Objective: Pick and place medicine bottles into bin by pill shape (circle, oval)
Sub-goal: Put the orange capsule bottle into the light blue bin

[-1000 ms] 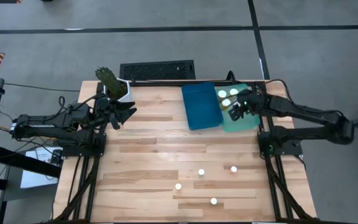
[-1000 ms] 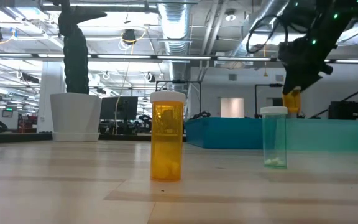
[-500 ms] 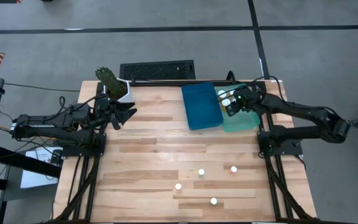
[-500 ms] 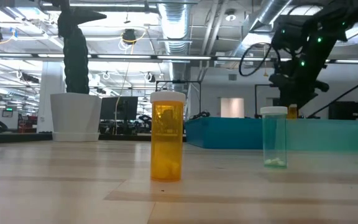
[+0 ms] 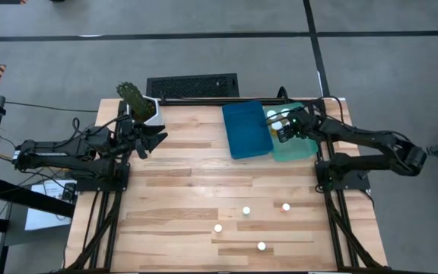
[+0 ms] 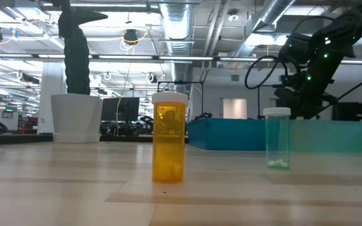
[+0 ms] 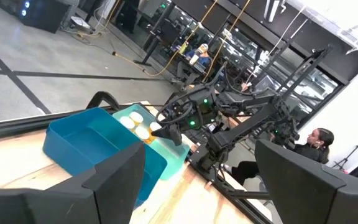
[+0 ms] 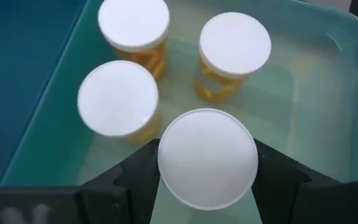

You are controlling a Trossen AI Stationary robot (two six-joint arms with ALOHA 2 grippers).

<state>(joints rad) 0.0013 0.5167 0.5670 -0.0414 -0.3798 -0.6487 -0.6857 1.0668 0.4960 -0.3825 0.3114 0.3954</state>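
White-capped bottle (image 8: pixel 207 157) sits gripped in the right hand (image 8: pixel 207 180), low inside the pale green bin (image 8: pixel 328 93) at the bench's far right edge, close beside three bottles (image 8: pixel 118 98) already there. Letting go crooked could knock a neighbour over. Four bottles (image 5: pixel 245 210) wait near the bench's near edge. The left hand (image 5: pixel 158 137) hangs open by the far left corner.

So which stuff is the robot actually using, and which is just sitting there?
Part of the job:
- medicine bottles
- light green bin
- blue bin
- right end effector, holding a bottle

Just there:
- potted plant
- keyboard
- left end effector, waiting
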